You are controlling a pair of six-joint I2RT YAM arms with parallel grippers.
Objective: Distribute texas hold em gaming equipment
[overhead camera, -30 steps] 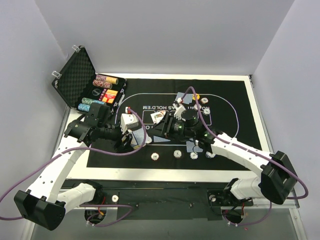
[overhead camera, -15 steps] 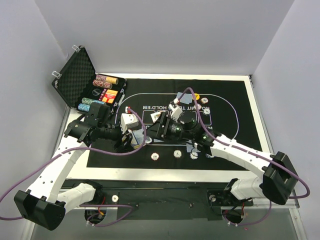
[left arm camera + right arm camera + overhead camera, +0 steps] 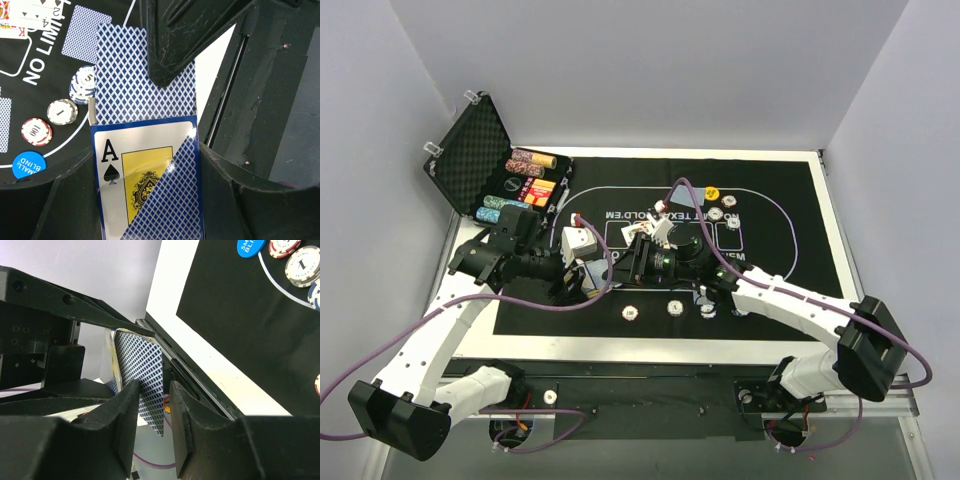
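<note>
Playing-card deck [image 3: 145, 195] sits in the left gripper [image 3: 572, 283], over the left part of the felt mat [image 3: 775, 290]. Jaws pressed onto the deck's sides. Left wrist view only: ace of spades [image 3: 117, 165] face-up on top, with one blue-backed card [image 3: 130, 75] slid out past it. A right finger [image 3: 170, 45] lies over that card's far end.

Right wrist view only: right gripper [image 3: 154, 410] jaws slightly spread, narrow gap. The blue-backed card's corner hangs in the gap; can't tell if the pads [image 3: 131, 405] press it.

Top view shows both grippers meeting tip to tip. A row of four poker chips [image 3: 674, 307] lies on the mat's near edge, just beside them. More chips and a yellow button [image 3: 712, 194] lie farther back.

Left wrist view reads the chip faces and a blue small-blind button [image 3: 28, 164]. Open foam-lined case [image 3: 470, 150] stands off the mat's far-left corner, chip rolls [image 3: 525, 185] inside.
</note>
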